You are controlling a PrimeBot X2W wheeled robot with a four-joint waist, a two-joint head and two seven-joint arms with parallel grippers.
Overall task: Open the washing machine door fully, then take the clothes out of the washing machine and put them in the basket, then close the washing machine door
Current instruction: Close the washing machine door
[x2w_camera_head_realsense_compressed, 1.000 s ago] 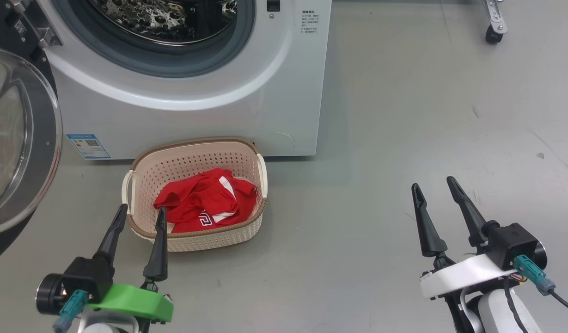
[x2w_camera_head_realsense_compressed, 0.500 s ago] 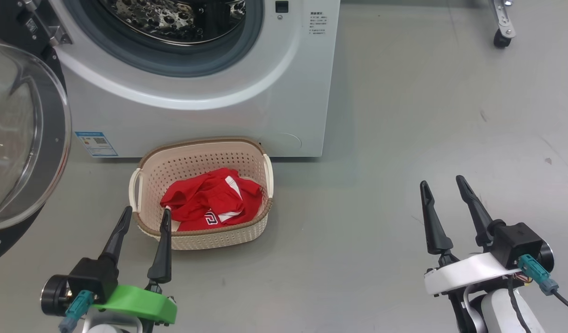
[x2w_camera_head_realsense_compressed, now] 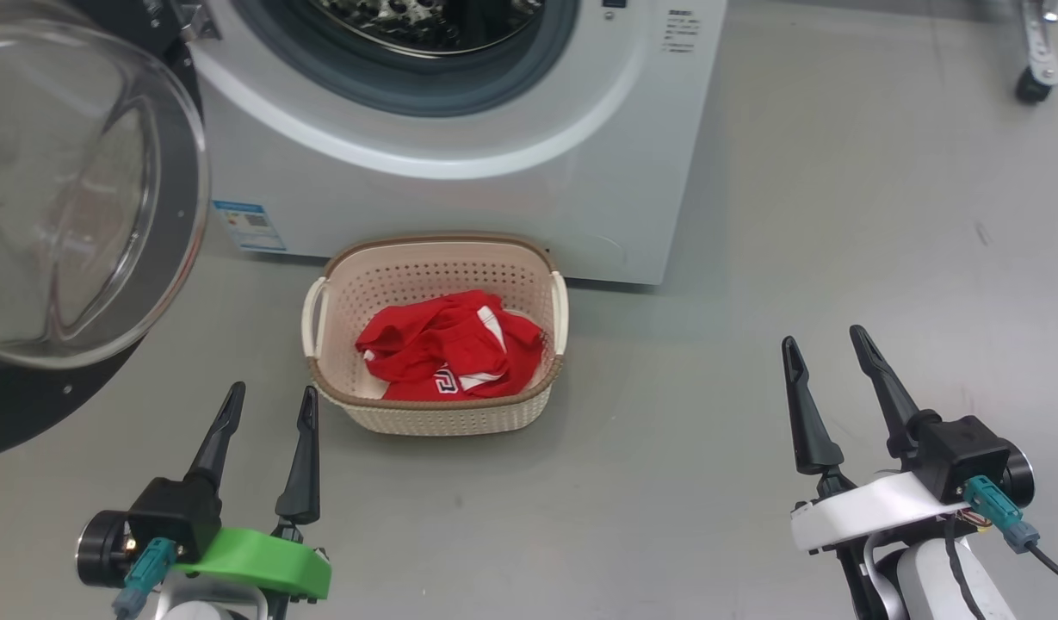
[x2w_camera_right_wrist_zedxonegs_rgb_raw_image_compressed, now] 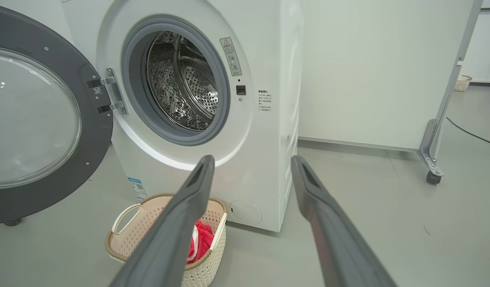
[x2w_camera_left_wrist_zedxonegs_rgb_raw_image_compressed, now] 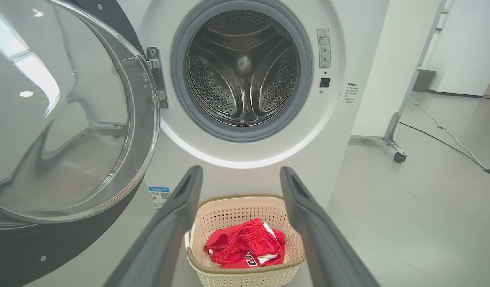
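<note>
**Open machine, red clothes in the basket, both grippers spread**

A smooth grey floor [x2w_camera_head_realsense_compressed: 752, 258] with a dull sheen carries everything. On it stands the washing machine [x2w_camera_head_realsense_compressed: 494, 198], a boxy white front-loader with a glossy enamelled face and a round mouth. Its door [x2w_camera_head_realsense_compressed: 72, 198] is swung wide open on the robot's left, hung from a metal hinge [x2w_camera_left_wrist_zedxonegs_rgb_raw_image_compressed: 157, 75]. The door is a broad black ring, dotted with small screws, around a bulging bowl of clear glass that catches ceiling reflections. A thick grey rubber seal [x2w_camera_left_wrist_zedxonegs_rgb_raw_image_compressed: 177, 79] lines the mouth. Behind it sits the steel drum [x2w_camera_left_wrist_zedxonegs_rgb_raw_image_compressed: 243, 67], shiny, perforated and ribbed with three raised paddles.

The basket [x2w_camera_head_realsense_compressed: 442, 420] sits on the floor just before the machine's base. It is cream plastic, a rounded rectangle with hole-punched walls, a brown woven-look rim and white loop handles on two sides. The clothes [x2w_camera_head_realsense_compressed: 447, 349] lie crumpled inside it, bright red jersey fabric with white trim and lettering.

The left gripper [x2w_camera_head_realsense_compressed: 272, 392] hovers near the basket's left corner, and the right gripper [x2w_camera_head_realsense_compressed: 823, 337] is well apart to the right. Each has long, tapered dark fingers spread wide and grasping nothing. A small blue label [x2w_camera_head_realsense_compressed: 249, 226] is stuck low on the machine's front.
</note>
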